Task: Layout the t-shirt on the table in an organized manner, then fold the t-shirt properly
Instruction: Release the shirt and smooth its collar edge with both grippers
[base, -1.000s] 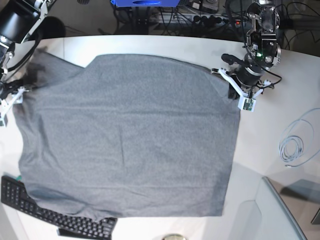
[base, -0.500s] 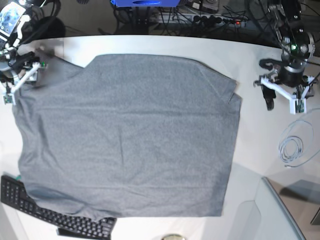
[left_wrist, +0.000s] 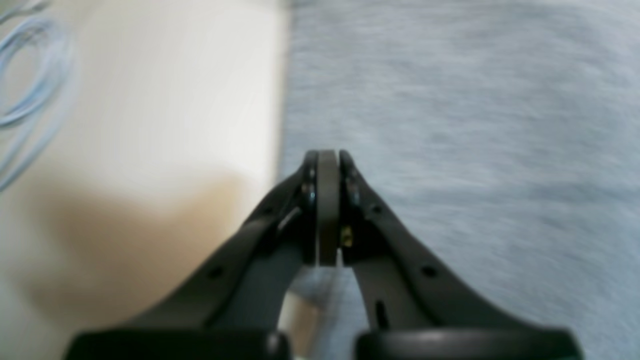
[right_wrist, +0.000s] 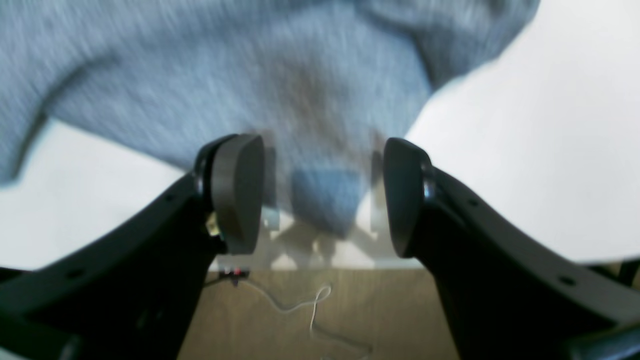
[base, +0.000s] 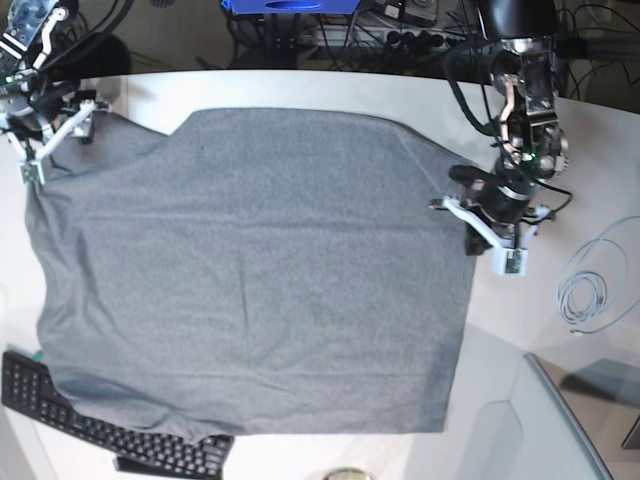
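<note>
Lying spread flat across the middle of the table (base: 300, 90), the t-shirt (base: 260, 270) covers most of the white top, its lower left corner draped over the black keyboard (base: 110, 435). Against the frame from half a second back, the cloth itself has barely shifted; the small folded flap that stood at its right edge is now hidden under the left arm. The left gripper (base: 478, 232) has swung back in from the bare table near the coiled pale cable (base: 585, 298) and now sits over the shirt's right edge, roughly where it was a second ago. In the left wrist view its jaws are pressed together pad to pad (left_wrist: 327, 207), with grey fabric (left_wrist: 450, 125) to the right and white table (left_wrist: 165, 100) to the left; whether any cloth is pinched between them cannot be told through the blur.

The right gripper (base: 45, 135) has moved little since the half-second frame, hanging at the shirt's upper left corner near the table's far edge. Its wrist view shows the two fingers (right_wrist: 240, 192) standing well apart, with blurred grey fabric (right_wrist: 250, 75) beyond them and the table's edge and a wooden floor (right_wrist: 300, 315) below. Nothing is caught between them
</note>
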